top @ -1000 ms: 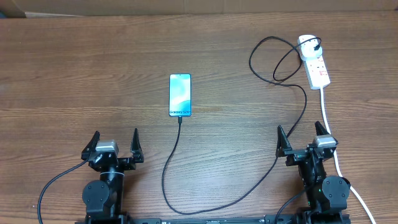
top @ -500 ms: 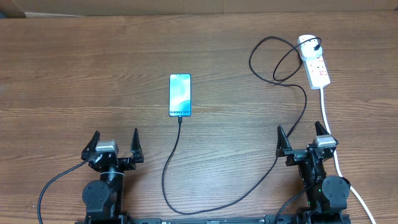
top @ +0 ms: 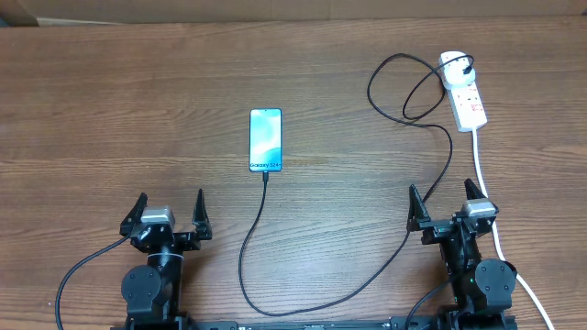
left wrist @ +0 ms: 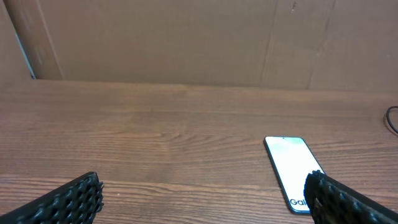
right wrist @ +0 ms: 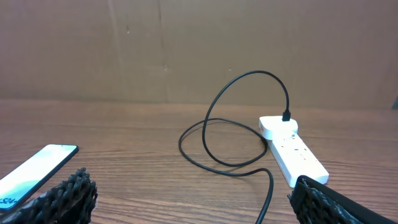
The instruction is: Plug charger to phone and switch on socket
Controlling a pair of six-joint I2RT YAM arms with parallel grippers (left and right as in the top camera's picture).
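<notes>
The phone (top: 265, 140) lies flat mid-table with its blue screen lit; it also shows at the lower right of the left wrist view (left wrist: 291, 170) and at the left edge of the right wrist view (right wrist: 34, 170). The black charger (top: 260, 229) runs from the phone's near end, loops toward me, then climbs right to its plug end in the white socket (top: 463, 92). In the right wrist view the charger (right wrist: 214, 134) arcs into the socket (right wrist: 291, 151). My left gripper (top: 170, 209) and right gripper (top: 447, 198) rest open near the front edge, holding nothing.
The socket's thick white cord (top: 486, 188) runs down past the right gripper to the front right corner. A brown cardboard wall (left wrist: 186, 37) stands behind the table's far edge. Black arm cables (top: 83, 270) trail by the bases.
</notes>
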